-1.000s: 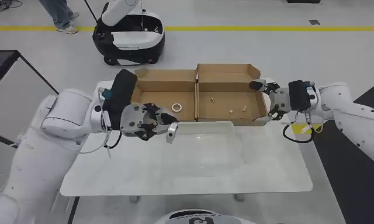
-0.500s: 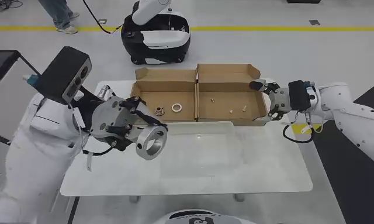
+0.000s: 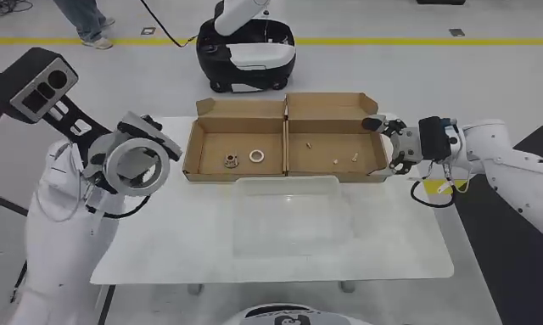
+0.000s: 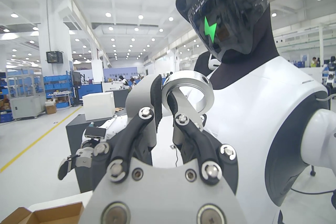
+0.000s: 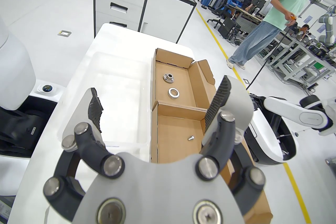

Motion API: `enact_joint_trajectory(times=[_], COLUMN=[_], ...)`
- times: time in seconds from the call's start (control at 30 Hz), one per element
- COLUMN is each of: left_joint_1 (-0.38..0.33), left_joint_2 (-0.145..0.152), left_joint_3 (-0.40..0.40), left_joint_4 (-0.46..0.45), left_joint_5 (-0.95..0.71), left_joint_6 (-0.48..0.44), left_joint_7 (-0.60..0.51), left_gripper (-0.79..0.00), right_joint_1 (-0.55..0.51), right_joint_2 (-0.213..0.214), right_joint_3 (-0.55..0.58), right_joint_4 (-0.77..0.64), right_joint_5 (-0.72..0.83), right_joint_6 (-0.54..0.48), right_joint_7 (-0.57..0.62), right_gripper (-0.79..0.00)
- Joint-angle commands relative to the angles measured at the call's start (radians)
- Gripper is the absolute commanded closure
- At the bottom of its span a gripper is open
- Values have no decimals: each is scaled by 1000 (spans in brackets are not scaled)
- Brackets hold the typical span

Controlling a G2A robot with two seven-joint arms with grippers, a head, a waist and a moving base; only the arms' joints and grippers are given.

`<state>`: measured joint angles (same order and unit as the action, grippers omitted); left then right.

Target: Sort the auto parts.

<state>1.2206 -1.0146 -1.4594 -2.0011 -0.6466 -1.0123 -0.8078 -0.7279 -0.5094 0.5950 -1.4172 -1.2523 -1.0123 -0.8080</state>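
The bench (image 3: 390, 240) lies below the raised left gripper (image 4: 164, 96), which is clenched on one side of a big metal ring (image 4: 185, 77); that is a thin hold, so the ring could slip and drop hard; the left cardboard box (image 3: 212, 151) is well apart from it; the right gripper (image 5: 157, 101) hangs released just beside the right cardboard box (image 5: 176, 130).
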Motion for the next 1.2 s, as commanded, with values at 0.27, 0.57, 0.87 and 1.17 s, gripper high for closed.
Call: enact_joint_trajectory(times=[0.27, 0.57, 0.87, 1.17], left_joint_1=[24, 24, 24, 24], left_joint_2=[-27, -27, -27, -27], left_joint_3=[-25, -25, -25, -25], left_joint_4=[20, 20, 20, 20], left_joint_5=[53, 53, 53, 53], left_joint_6=[0, 0, 0, 0], left_joint_7=[0, 0, 0, 0], left_gripper=[0, 0, 0, 0], right_joint_1=[0, 0, 0, 0], right_joint_2=[0, 0, 0, 0], right_joint_3=[0, 0, 0, 0], right_joint_4=[0, 0, 0, 0], right_joint_5=[0, 0, 0, 0], right_joint_6=[0, 0, 0, 0], right_joint_7=[0, 0, 0, 0], right_gripper=[-785, -785, -785, -785])
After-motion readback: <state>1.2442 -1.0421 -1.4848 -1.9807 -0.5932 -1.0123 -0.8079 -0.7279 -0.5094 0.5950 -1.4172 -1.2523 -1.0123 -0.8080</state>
